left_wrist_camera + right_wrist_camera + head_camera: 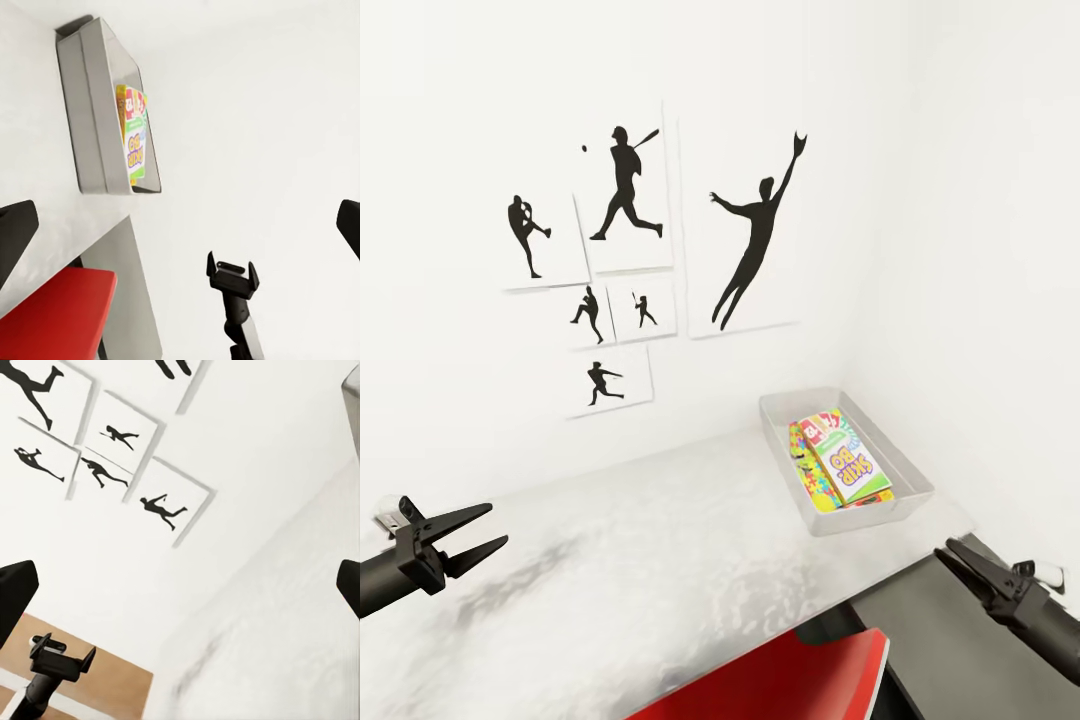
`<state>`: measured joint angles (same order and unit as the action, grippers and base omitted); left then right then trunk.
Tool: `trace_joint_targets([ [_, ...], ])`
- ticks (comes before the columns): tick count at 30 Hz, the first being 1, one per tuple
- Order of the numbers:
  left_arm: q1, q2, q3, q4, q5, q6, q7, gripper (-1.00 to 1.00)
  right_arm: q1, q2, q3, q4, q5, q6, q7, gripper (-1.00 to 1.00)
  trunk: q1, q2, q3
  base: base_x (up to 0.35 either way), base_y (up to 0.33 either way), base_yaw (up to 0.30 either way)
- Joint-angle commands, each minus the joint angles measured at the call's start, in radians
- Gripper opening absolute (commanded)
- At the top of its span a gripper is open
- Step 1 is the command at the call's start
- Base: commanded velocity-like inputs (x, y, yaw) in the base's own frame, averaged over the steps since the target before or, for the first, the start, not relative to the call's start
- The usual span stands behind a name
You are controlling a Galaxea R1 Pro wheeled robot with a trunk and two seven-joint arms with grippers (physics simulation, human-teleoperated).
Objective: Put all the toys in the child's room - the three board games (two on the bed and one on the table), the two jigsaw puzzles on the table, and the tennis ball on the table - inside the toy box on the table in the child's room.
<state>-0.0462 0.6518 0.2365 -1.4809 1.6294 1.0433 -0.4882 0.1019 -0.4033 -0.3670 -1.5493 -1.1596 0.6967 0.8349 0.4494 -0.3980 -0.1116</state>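
The light grey toy box [865,518] sits at the far right corner of the pale table [640,560]. Inside it lies a green-white board game [850,462] with a red band, on top of a jigsaw puzzle [807,472] of bright interlocking pieces. My left gripper [498,524] hovers open over the table's near left, holding nothing. My right gripper [950,552] hangs open and empty off the table's right front corner, below the toy box. In the left wrist view the toy box [86,112] and the board game [135,139] show beyond my left gripper [180,225].
A red chair [780,680] stands tucked under the table's front edge. A dark grey cabinet top [950,640] lies to its right. White walls close in behind and to the right, with framed baseball silhouettes [625,190]. Wooden floor [97,682] shows past the table's left end.
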Motion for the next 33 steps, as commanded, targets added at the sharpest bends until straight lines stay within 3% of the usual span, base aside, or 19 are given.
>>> trace_joint_targets([
  [1, -0.001, 0.000, 0.000, 0.001, -0.005, 0.004, -0.006, 1.00, 0.001, 0.001, -0.001, -0.001, -0.002, 0.006, 0.001, 1.00, 0.001, -0.002, -0.002, 0.000, 0.000, 0.000],
  [22, -0.001, 0.000, 0.001, 0.001, -0.005, 0.004, -0.006, 1.00, 0.001, 0.013, -0.005, 0.001, 0.013, 0.002, 0.013, 1.00, 0.001, -0.002, -0.001, 0.000, 0.000, -0.002],
  [33, -0.001, 0.000, 0.000, 0.001, -0.005, 0.004, -0.006, 1.00, 0.001, 0.013, -0.008, 0.005, 0.010, 0.003, 0.013, 1.00, 0.001, -0.002, 0.009, -0.053, 0.010, -0.169],
])
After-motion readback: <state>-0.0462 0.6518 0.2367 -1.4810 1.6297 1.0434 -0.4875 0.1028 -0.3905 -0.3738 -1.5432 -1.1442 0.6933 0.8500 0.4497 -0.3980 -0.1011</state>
